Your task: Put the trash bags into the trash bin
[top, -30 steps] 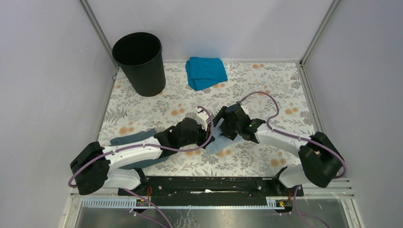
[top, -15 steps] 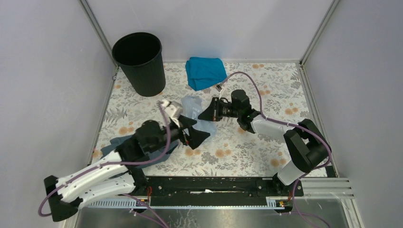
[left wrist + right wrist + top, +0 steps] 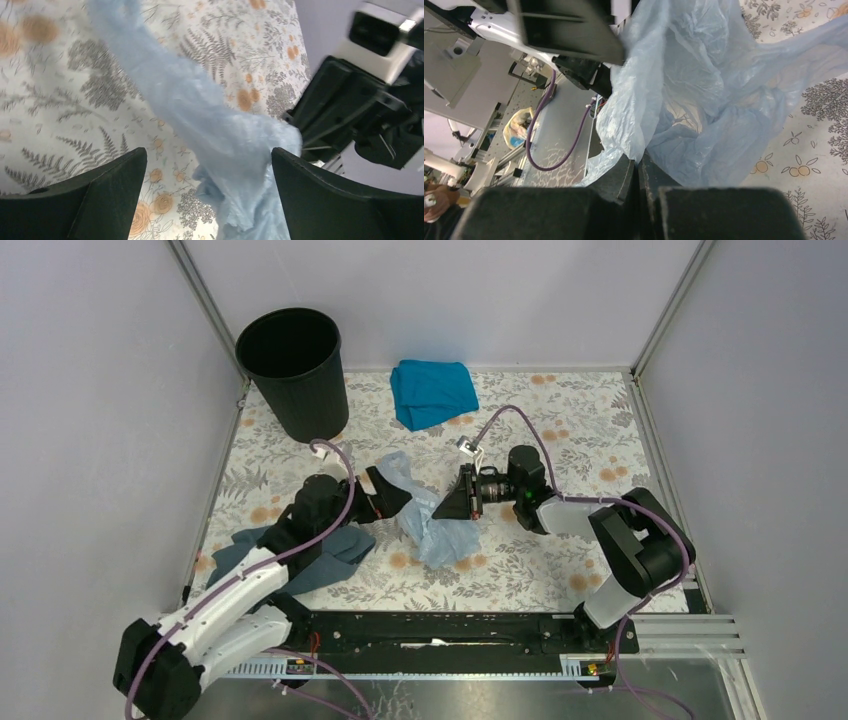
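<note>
The trash bag (image 3: 428, 518) is a crumpled pale blue film in the middle of the floral table. My right gripper (image 3: 450, 504) reaches in from the right, shut on a fold of the bag (image 3: 704, 85), with film pinched between the fingertips of the gripper (image 3: 639, 162). My left gripper (image 3: 388, 492) stands wide open at the bag's left side. A strand of the bag (image 3: 210, 120) hangs loosely between the left gripper's (image 3: 209, 162) spread fingers, touching neither. The black trash bin (image 3: 293, 368) stands upright at the far left corner, its inside dark.
A folded teal cloth (image 3: 432, 392) lies at the back centre. A dark slate-grey cloth (image 3: 322, 550) lies under my left arm. Grey walls close the table on three sides. The right arm's gripper body (image 3: 350, 107) fills the left wrist view's right edge.
The left gripper opened and let the bag go, then swung to the bag's left side. The right gripper shut on the bag and lifted it.
</note>
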Controlling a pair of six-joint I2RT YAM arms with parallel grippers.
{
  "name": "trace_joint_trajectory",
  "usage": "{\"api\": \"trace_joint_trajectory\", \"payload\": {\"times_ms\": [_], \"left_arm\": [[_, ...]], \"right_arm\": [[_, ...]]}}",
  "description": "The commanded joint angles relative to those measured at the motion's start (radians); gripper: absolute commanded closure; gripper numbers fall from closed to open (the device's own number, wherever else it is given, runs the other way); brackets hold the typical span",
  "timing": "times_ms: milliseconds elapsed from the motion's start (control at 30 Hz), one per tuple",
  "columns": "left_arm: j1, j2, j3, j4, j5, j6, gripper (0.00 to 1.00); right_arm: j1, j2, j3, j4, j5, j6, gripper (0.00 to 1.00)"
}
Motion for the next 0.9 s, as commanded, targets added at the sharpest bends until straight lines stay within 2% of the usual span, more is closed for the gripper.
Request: {"api": "trace_joint_trajectory", "payload": {"times_ms": [0, 67, 200, 267, 333, 400, 433, 533, 633, 667, 700, 733, 767, 867], "left_arm": [[0.112, 0.005, -0.084, 0.195, 0.231, -0.168, 0.01], [0.134, 0.009, -0.105, 0.224, 0.249, -0.168, 0.04], [0.140, 0.069, -0.095, 0.313, 0.359, -0.132, 0.31], [0.140, 0.096, -0.075, 0.310, 0.381, -0.099, 0.53], [0.140, 0.096, -0.051, 0.276, 0.364, -0.056, 0.79], [0.141, 0.078, -0.020, 0.227, 0.338, -0.004, 0.97], [0.141, 0.064, 0.003, 0.186, 0.318, 0.031, 1.00], [0.141, -0.002, 0.092, 0.022, 0.195, 0.143, 1.00], [0.141, -0.068, 0.155, -0.096, 0.083, 0.217, 1.00], [0.142, -0.086, 0.171, -0.122, 0.062, 0.234, 1.00], [0.142, -0.102, 0.183, -0.138, 0.047, 0.243, 1.00], [0.142, -0.113, 0.193, -0.151, 0.043, 0.247, 1.00], [0.142, -0.117, 0.199, -0.151, 0.058, 0.248, 1.00], [0.140, -0.093, 0.225, -0.120, 0.181, 0.246, 1.00]], "right_arm": [[-0.012, 0.021, 0.007, 0.171, -0.085, 0.059, 0.93], [-0.012, 0.010, 0.003, 0.141, -0.080, 0.047, 0.92], [-0.012, -0.017, 0.003, 0.054, -0.079, -0.002, 0.83], [-0.012, -0.039, -0.002, 0.001, -0.069, -0.034, 0.79], [-0.012, -0.062, -0.008, -0.060, -0.052, -0.069, 0.78], [-0.012, -0.091, -0.002, -0.182, 0.011, -0.137, 0.92], [-0.012, -0.109, 0.010, -0.281, 0.064, -0.183, 1.00], [-0.012, -0.167, 0.047, -0.565, 0.321, -0.280, 1.00], [-0.012, -0.220, 0.078, -0.797, 0.719, -0.294, 1.00], [-0.012, -0.232, 0.091, -0.861, 0.898, -0.289, 0.99], [-0.013, -0.237, 0.102, -0.904, 0.999, -0.286, 0.93], [-0.013, -0.238, 0.114, -0.938, 1.065, -0.287, 0.81], [-0.013, -0.233, 0.132, -0.981, 1.091, -0.292, 0.74], [-0.011, -0.201, 0.202, -1.061, 1.044, -0.327, 0.47]]}}
